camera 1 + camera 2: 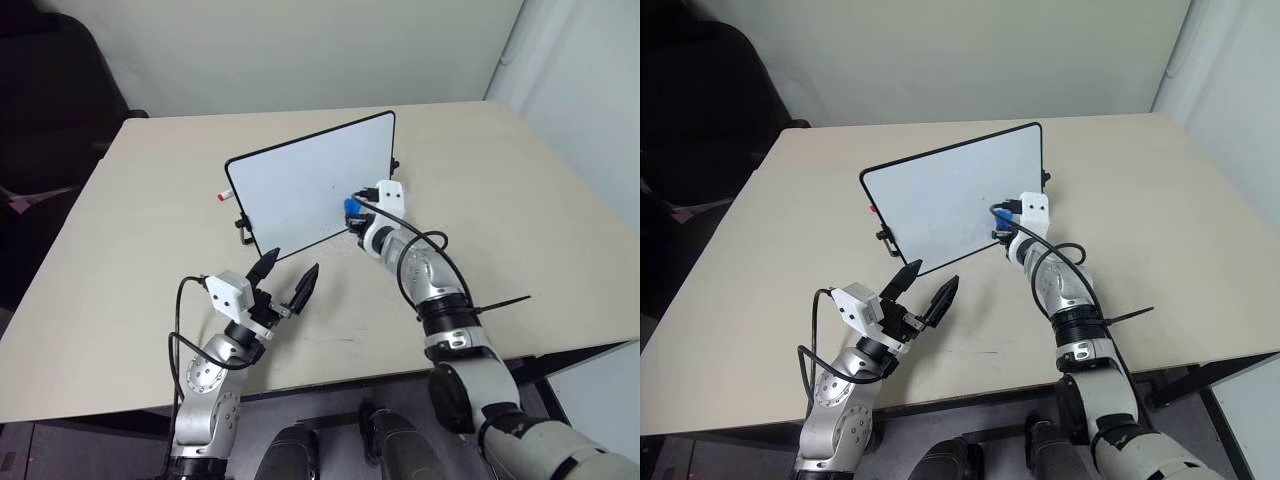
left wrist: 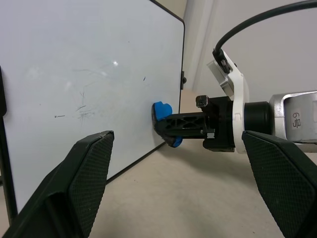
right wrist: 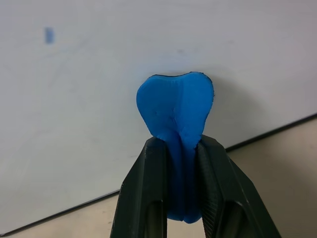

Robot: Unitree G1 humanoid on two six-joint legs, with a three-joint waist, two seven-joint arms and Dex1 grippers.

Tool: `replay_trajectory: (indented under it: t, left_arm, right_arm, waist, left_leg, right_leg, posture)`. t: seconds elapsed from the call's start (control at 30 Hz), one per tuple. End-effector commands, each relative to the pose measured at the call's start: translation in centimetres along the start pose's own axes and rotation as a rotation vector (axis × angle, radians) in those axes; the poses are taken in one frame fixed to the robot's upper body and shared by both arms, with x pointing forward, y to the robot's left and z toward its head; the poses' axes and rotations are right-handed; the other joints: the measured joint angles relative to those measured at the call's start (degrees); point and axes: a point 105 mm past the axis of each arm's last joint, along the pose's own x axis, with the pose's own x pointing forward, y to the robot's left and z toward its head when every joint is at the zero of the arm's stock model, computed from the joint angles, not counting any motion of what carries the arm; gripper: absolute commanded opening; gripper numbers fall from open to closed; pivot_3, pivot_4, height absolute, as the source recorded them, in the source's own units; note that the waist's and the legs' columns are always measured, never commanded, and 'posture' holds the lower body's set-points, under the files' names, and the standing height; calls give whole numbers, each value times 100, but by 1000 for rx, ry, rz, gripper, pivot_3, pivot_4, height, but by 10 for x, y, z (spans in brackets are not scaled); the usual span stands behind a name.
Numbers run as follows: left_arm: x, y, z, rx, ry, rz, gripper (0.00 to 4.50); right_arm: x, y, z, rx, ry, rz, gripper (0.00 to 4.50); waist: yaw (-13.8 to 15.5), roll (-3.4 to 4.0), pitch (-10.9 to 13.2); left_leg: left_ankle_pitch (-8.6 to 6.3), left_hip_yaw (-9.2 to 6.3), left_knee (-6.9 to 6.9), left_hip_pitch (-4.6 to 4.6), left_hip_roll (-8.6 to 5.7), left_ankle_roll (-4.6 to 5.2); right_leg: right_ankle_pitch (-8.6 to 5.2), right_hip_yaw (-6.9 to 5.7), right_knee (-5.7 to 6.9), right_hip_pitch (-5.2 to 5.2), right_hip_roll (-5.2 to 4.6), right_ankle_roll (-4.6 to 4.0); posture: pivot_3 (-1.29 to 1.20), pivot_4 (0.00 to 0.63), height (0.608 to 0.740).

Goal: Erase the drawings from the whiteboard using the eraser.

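A rectangular white whiteboard with a thin black frame (image 1: 305, 185) stands tilted on a beige table (image 1: 130, 230). The right gripper (image 1: 352, 215) presses a small bright blue eraser (image 1: 353, 208) against its lower right area. Nearer and to the left, the left gripper (image 1: 284, 277) hovers, fingers parted.

Eraser (image 3: 176, 111) against whiteboard (image 1: 300, 185) on table (image 1: 120, 260)

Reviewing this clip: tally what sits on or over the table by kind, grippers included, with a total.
Whiteboard: 1
Eraser, pinched in the right gripper against the board: 1
Marker with red cap, partly behind the board: 1
Grippers: 2, the right one and the left gripper, which is open and empty
Table: 1
Total: 6
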Motion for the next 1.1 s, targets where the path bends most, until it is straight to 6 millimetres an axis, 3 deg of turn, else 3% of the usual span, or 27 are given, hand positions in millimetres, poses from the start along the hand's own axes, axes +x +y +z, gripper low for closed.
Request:
replay_trajectory:
  t: [0.03, 0.07, 0.33, 0.67, 0.77, 0.9, 1.1]
  left_arm:
    - [3, -3, 11, 12, -42, -17, 4500]
    - [3, -3, 11, 11, -42, -17, 4500]
    - [3, -4, 11, 3, -47, -13, 4500]
    - [4, -5, 10, -2, -51, -12, 4500]
    - [4, -4, 10, -2, -53, -10, 4500]
    - [4, -4, 10, -3, -53, -15, 4500]
    - [6, -5, 9, -3, -50, -23, 4500]
  right_arm:
    - [1, 13, 23, -22, -69, 22, 457]
    - [0, 17, 25, -23, -74, 34, 457]
    - [-12, 62, 55, -35, -157, 192, 457]
    - [-22, 83, 72, -25, -182, 270, 457]
    - [-22, 86, 67, -30, -168, 281, 457]
    - [-18, 82, 46, -39, -108, 260, 457]
    - [-10, 58, 17, -64, -13, 170, 457]
  waist:
    - [0, 0, 0]
    - [-2, 0, 0]
    - [-57, 0, 0]
    - [-67, 0, 0]
    - [-67, 0, 0]
    - [-69, 0, 0]
    - [-68, 0, 0]
  left_leg:
    - [9, 0, 0, 1, 0, 15]
    - [33, 0, -1, 2, 1, 56]
    - [16, 10, -3, -9, 3, 44]
    - [16, 9, -6, -10, 10, 44]
    - [14, 8, -7, -10, 9, 40]
    - [7, 8, -7, -9, 10, 35]
    - [4, 8, -6, -1, 10, 35]
  right_leg:
    - [1, -1, 2, -1, 0, 1]
    - [3, -2, 4, -2, 0, 4]
    - [42, -5, 5, -28, 0, -1]
    - [53, -13, 4, -36, 6, -10]
    - [53, -13, 4, -37, 5, -10]
    - [53, -13, 4, -38, 5, -10]
    - [54, -14, 6, -32, 6, -11]
  posture:
    - [0, 150, 740]
    - [0, 150, 740]
    - [0, 150, 740]
    - [0, 150, 740]
    - [0, 150, 740]
    - [0, 150, 740]
    - [0, 150, 740]
